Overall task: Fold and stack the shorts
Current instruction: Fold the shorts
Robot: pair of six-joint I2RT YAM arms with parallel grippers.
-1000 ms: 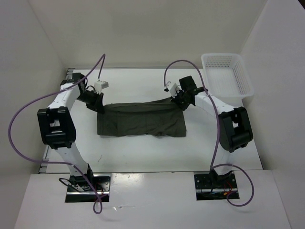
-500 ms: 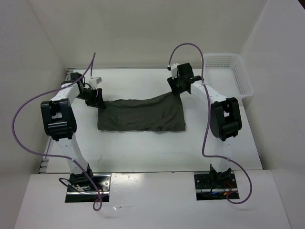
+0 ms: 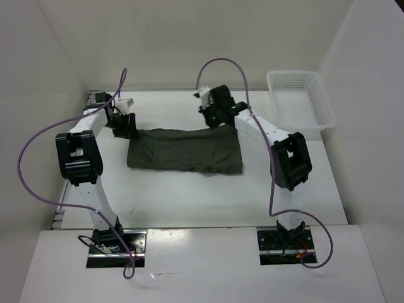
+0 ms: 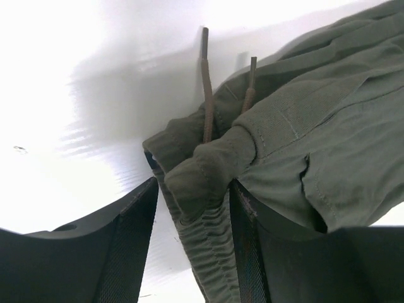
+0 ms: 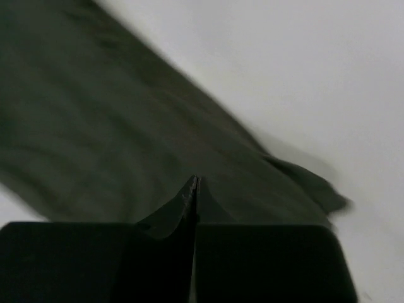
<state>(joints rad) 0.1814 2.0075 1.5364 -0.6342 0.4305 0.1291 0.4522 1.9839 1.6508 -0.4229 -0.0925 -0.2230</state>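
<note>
The shorts (image 3: 186,151) lie on the bench (image 3: 189,196), approx. in the middle btw. the two arms. Their long axis goes left-to-right, w/ the waistband end at the left. Both jaws are at the far long edge, i.e. the cloth spreads from them toward the arm bases.

The left jaws are at the far-left corner. In the left wrist view they are part open around a thick bunched roll of waistband (image 4: 208,173). The fingers (image 4: 129,246) stand apart only as wide as this roll. Two thin brown drawstring ends (image 4: 206,82) stick out just beside the roll.

The right jaws are further along the same edge, approx. above its middle and not at the right corner. In the right wrist view they are closed to a thin slit. That view is blurred, but in the top view the cloth lies below them, so I judge they hold nothing.

The cloth is dark olive, soft and matte, w/ a gathered elastic waistband and flat stitched seams. I think it will sag when lifted.

For the fold, the far edge should travel toward the near edge, across the short axis. The white mesh basket (image 3: 323,98) stands at the far-right corner, well apart, nearer to the right arm (image 3: 290,161).
</note>
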